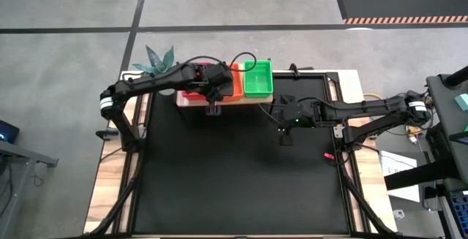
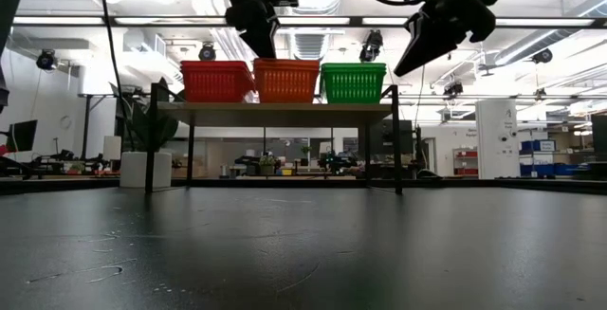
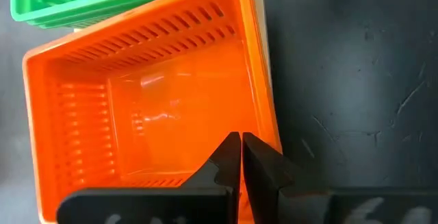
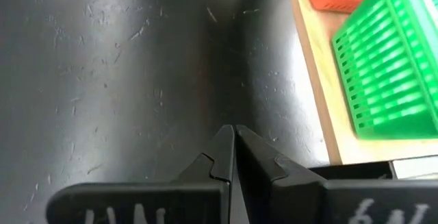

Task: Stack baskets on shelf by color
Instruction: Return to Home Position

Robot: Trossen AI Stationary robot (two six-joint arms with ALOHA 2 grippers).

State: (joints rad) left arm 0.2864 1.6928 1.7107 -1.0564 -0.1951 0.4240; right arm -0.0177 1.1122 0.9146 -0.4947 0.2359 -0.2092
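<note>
Hovering right above the orange baskets (image 3: 144,107), left tool (image 3: 241,138) is pinched closed, holding nothing. Right tool (image 4: 234,129), same deal, hangs over the black surface (image 4: 102,80), with the shelf (image 4: 316,80) and its stacked green baskets (image 4: 390,66) just off to one side of it.

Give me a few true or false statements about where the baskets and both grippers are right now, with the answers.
1. The orange baskets stand between the red baskets and the green baskets on the shelf. True.
2. The left gripper holds an orange basket. False: it is shut on nothing, raised near the orange baskets.
3. The right gripper is over the black tabletop, off the shelf. True.
4. The right gripper is open. False: its fingers are together and it holds nothing.
</note>
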